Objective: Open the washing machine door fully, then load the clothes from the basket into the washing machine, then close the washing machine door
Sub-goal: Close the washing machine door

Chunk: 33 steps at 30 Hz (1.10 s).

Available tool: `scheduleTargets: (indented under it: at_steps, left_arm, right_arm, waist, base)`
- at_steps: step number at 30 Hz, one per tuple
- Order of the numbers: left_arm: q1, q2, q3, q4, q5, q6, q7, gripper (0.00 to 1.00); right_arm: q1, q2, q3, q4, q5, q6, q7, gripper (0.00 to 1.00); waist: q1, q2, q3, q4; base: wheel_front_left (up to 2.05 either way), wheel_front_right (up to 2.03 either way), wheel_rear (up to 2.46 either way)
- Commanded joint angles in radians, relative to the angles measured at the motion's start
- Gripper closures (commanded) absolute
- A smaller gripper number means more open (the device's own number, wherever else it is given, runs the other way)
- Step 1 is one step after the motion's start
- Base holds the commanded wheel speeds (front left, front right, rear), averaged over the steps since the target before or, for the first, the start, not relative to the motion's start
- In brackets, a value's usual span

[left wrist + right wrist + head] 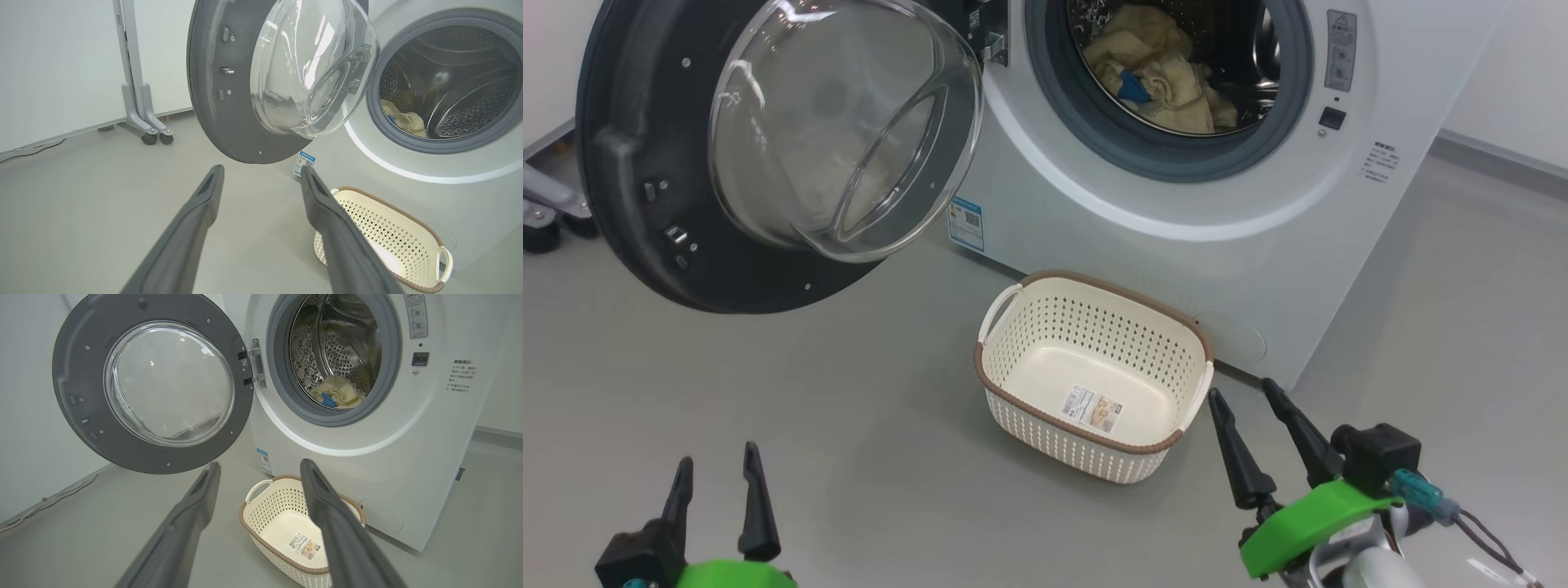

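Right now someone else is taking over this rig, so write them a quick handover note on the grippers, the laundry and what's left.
Grippers: left gripper open and empty; right gripper open and empty, beside the basket.
Things: washing machine door swung wide open; clothes inside the washing machine; basket empty on the floor in front of it.
Done: door opened, clothes loaded.
Left: close the door.

door (pixel 645 163) wide open | clothes (pixel 1160 82) inside drum | basket (pixel 1094 327) empty, upright
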Motion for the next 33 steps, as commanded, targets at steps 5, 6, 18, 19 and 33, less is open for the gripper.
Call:
scheduleTargets:
  at_steps: [5, 6, 18, 19, 33]
  left_arm:
    - [-0.019, 0.013, 0.054, -0.063, 0.008, 0.001, -0.011, 0.0]
    - [-0.017, 0.013, 0.056, -0.067, 0.008, 0.001, -0.011, 0.0]
    - [0.001, 0.003, 0.077, -0.088, 0.01, 0.002, -0.011, 0.0]
    - [0.0, 0.003, 0.078, -0.088, 0.01, 0.002, -0.011, 0.0]
    - [-0.02, -0.001, 0.085, -0.079, 0.017, 0.001, -0.011, 0.0]
  right_arm:
    - [-0.078, -0.003, 0.051, -0.017, 0.014, 0.003, -0.007, 0.0]
    - [-0.083, -0.003, 0.055, -0.015, 0.014, 0.003, -0.007, 0.0]
    - [-0.098, -0.003, 0.072, -0.003, 0.01, 0.003, -0.007, 0.0]
    - [-0.097, -0.003, 0.07, -0.002, 0.009, 0.003, -0.007, 0.0]
    - [-0.086, -0.003, 0.049, -0.007, 0.003, 0.003, -0.007, 0.0]
  waist:
    - [0.0001, 0.0, 0.015, 0.009]
    - [0.0001, 0.0, 0.017, 0.01]
    - [0.0001, 0.0, 0.031, 0.019]
    - [0.0001, 0.0, 0.031, 0.02]
    - [0.0001, 0.0, 0.038, 0.023]
  base:
    - [0.0, 0.0, 0.0]
    - [0.0, 0.0, 0.0]
    - [0.0, 0.0, 0.0]
    - [0.0, 0.0, 0.0]
    - [0.0, 0.0, 0.0]
